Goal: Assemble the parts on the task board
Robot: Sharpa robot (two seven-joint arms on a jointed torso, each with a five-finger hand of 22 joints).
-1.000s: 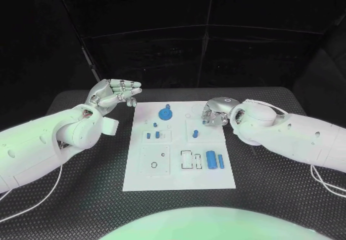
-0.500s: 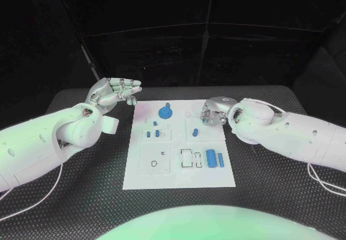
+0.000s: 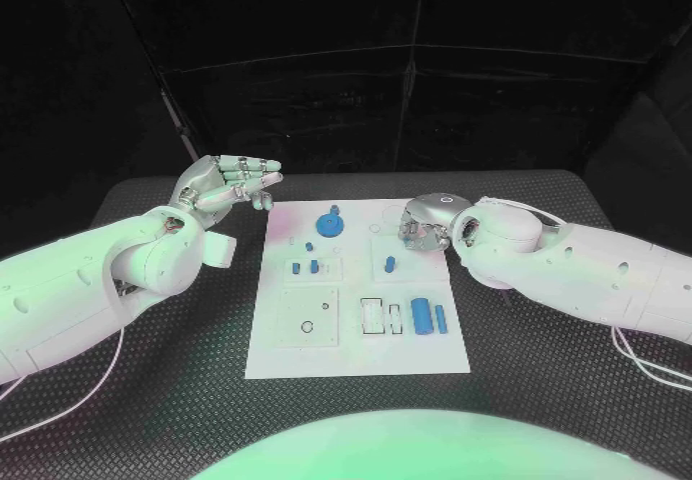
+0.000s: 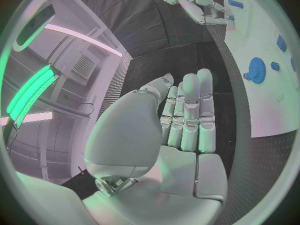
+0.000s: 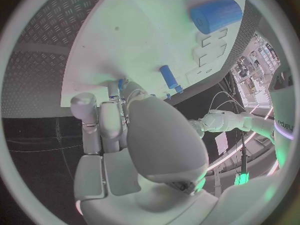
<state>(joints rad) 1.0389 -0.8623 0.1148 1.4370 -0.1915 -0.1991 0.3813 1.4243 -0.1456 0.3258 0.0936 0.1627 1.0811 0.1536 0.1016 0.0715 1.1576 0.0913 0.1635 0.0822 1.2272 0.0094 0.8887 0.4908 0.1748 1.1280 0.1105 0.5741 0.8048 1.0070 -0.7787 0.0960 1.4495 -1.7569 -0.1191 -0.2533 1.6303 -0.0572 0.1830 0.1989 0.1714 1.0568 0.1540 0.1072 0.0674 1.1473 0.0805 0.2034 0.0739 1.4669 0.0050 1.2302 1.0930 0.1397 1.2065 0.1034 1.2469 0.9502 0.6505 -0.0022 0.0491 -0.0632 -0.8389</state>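
1. Silver fingers of the right hand [image 3: 420, 228] are bent down onto the far right corner of the flat white task board [image 3: 287, 358]; whether a small blue piece is pinched there cannot be told
2. The silver left hand [image 3: 228, 184] is raised beyond the board's far left corner, fingers extended side by side, holding nothing
3. A blue gear-shaped disc [image 3: 330, 225] lies near the far edge, small blue pegs [image 3: 303, 267] at mid-board, and a blue cylinder [image 3: 421, 315] beside a slim blue bar [image 3: 441, 319] nearer; the work is judged mostly unfinished
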